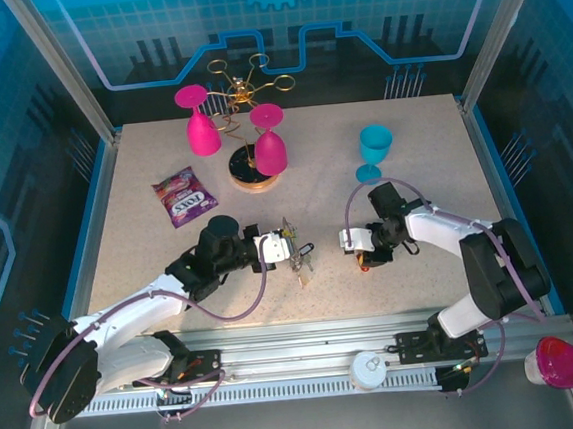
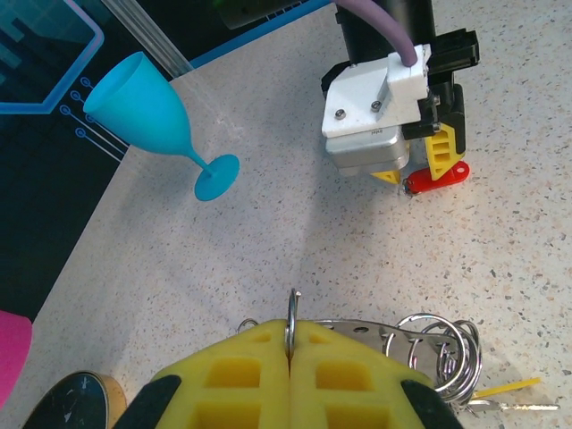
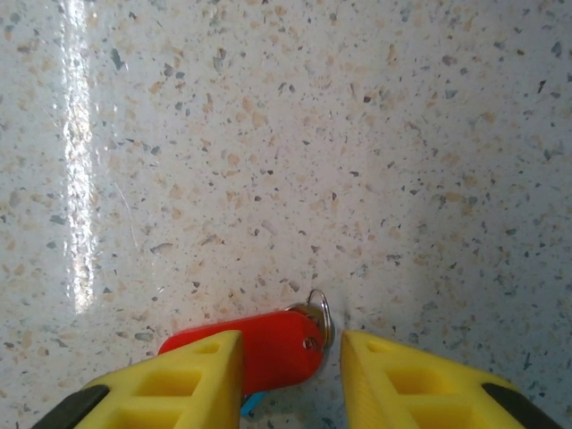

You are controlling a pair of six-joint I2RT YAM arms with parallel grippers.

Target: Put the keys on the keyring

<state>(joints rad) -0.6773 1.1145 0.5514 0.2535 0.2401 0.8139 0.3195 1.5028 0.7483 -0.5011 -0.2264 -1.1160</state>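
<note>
Left end effector (image 2: 290,338) clamped on thin wire keyring (image 2: 291,308); right end effector (image 3: 289,350) apart, astride red-tagged silvery key (image 3: 246,350).

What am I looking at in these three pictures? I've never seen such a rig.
Two white-and-black robot arms are bolted at the near edge of a speckled table. One picture looks down from above; the other two come from a camera on each wrist, yellow fingers in view. The left gripper is shut on a thin metal keyring, a bunch of silvery rings and keys beside it. The right gripper stands open around a red plastic key tag lying on the table. Also: two pink glasses on a gold wire rack, a teal goblet and a purple sweet packet.
</note>
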